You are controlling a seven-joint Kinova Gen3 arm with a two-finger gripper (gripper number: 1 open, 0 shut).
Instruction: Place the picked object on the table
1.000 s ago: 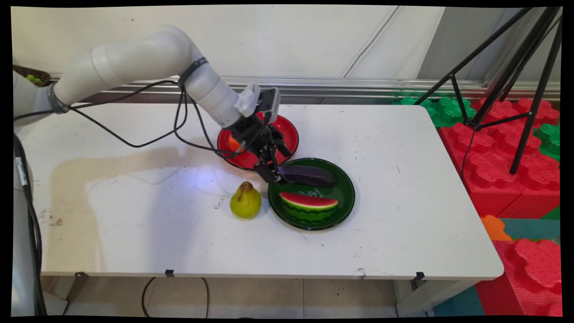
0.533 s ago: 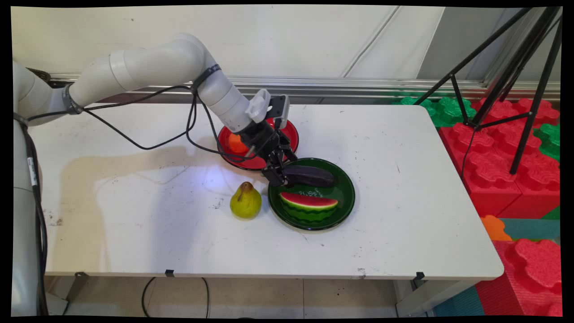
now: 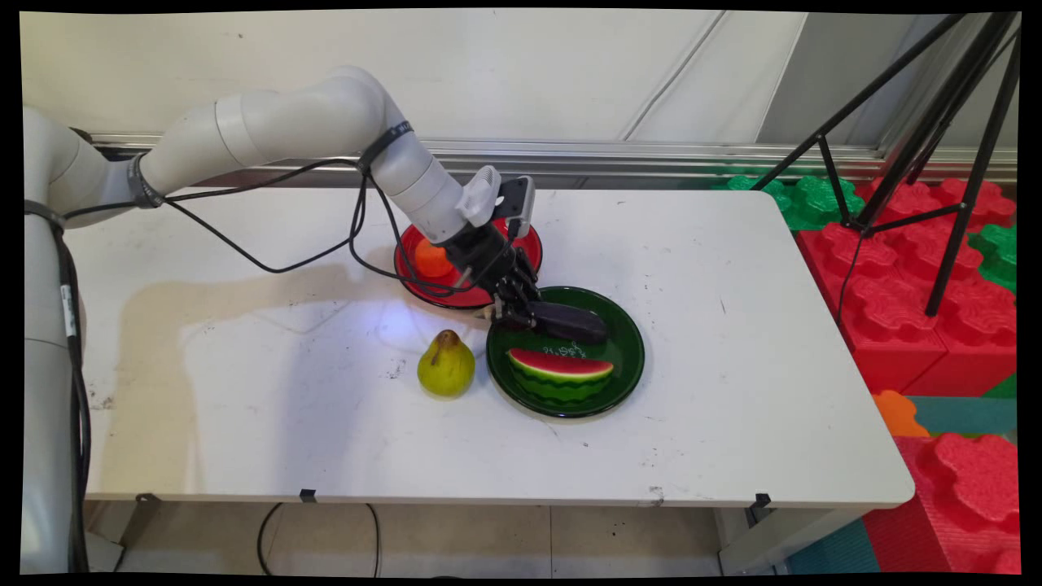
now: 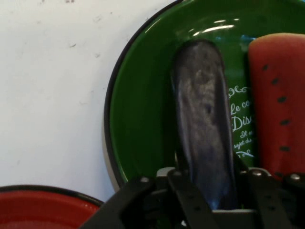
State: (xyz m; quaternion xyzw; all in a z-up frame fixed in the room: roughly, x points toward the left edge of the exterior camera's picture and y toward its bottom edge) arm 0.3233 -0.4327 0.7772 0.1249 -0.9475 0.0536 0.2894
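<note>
Since the earlier frames the gripper has slid right, off the green plate's left rim and onto the near end of the eggplant. Its jaws now sit closed around that end, one on each side; the eggplant lies flat in the plate's rear half. The watermelon slice lies just in front of it, the pear just left of the plate, the red plate close behind. Open table stretches right.
</note>
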